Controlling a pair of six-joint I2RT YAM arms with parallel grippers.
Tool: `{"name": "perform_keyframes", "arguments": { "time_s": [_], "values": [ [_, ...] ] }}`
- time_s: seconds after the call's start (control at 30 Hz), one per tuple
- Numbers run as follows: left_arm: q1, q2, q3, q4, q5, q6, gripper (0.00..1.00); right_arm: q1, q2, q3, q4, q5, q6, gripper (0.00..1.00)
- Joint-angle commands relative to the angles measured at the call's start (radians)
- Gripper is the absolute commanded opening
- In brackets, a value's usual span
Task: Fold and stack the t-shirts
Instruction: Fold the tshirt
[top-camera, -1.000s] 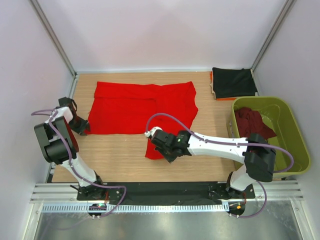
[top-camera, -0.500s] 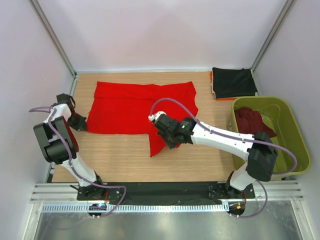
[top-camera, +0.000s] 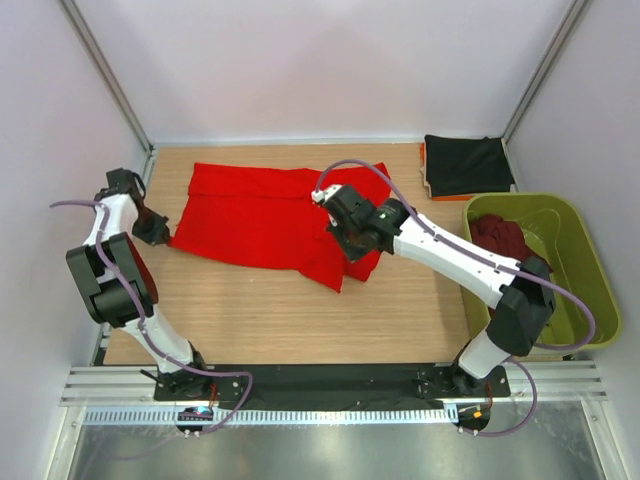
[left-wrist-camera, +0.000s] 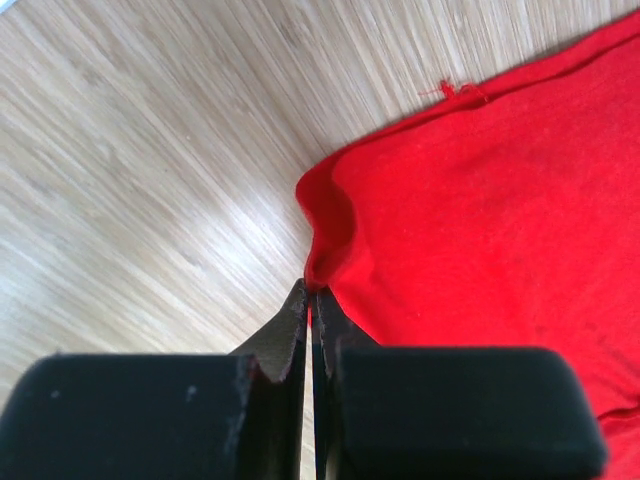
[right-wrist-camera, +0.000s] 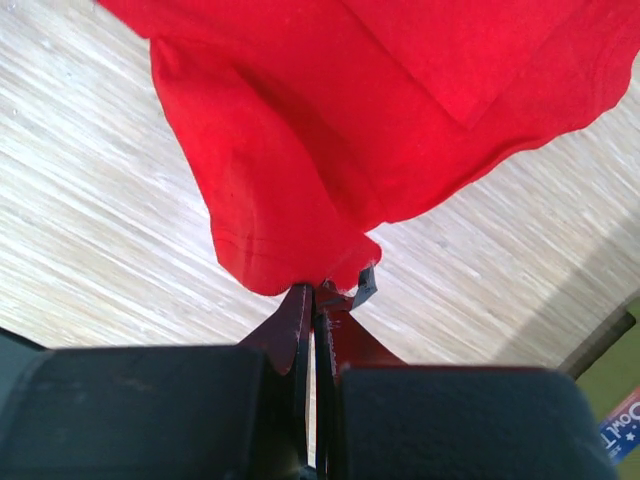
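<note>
You have a plain bright red shirt (top-camera: 270, 215) on a table (top-camera: 260, 310) of pale wood grain. The black shirt (top-camera: 467, 165) is plain too, with an orange shirt (top-camera: 424, 172) showing at its edge. The maroon shirt (top-camera: 500, 240) sits in an olive-green basket (top-camera: 590, 280). Your arms (top-camera: 450, 255) are white with black joints, and their cables (top-camera: 360, 165) are purple.

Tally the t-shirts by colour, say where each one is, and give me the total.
red t-shirt: 1, on the table, pinched by both claws
black t-shirt: 1, folded at the far right corner
orange t-shirt: 1, folded under the black one
dark maroon t-shirt: 1, in the green basket
Total: 4
</note>
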Motion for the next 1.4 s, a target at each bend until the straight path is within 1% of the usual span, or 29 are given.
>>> {"name": "perform_keyframes", "arguments": {
  "time_s": [0.0,0.07,0.23,0.37,0.47,0.7,0.9,1.03,1.13,1.37],
  "values": [
    [-0.005,0.021,0.093,-0.037,-0.006,0.000,0.00,-0.047,0.022,0.070,-0.021,-0.015,-0.041,0.01],
    [-0.016,0.046,0.127,-0.059,-0.011,0.002,0.00,-0.070,0.039,0.090,-0.024,-0.030,-0.054,0.01],
    [-0.071,0.108,0.228,-0.091,-0.054,0.008,0.00,-0.136,0.104,0.202,-0.061,-0.041,-0.067,0.01],
    [-0.086,0.180,0.319,-0.117,-0.069,0.000,0.00,-0.176,0.157,0.288,-0.084,-0.032,-0.070,0.01],
    [-0.095,0.255,0.438,-0.141,-0.074,0.000,0.00,-0.205,0.199,0.340,-0.095,-0.011,-0.070,0.01],
    [-0.116,0.392,0.638,-0.217,-0.094,0.000,0.00,-0.259,0.272,0.450,-0.133,0.026,-0.064,0.01],
    [-0.123,0.444,0.692,-0.218,-0.091,-0.012,0.00,-0.330,0.338,0.541,-0.148,0.066,-0.061,0.01],
    [-0.132,0.493,0.764,-0.247,-0.091,-0.007,0.00,-0.331,0.387,0.602,-0.145,0.078,-0.077,0.01],
    [-0.137,0.539,0.814,-0.258,-0.088,-0.012,0.00,-0.331,0.412,0.625,-0.122,0.126,-0.109,0.01],
    [-0.148,0.589,0.856,-0.267,-0.092,-0.009,0.00,-0.334,0.487,0.684,-0.047,0.230,-0.167,0.01]
  ]
}}
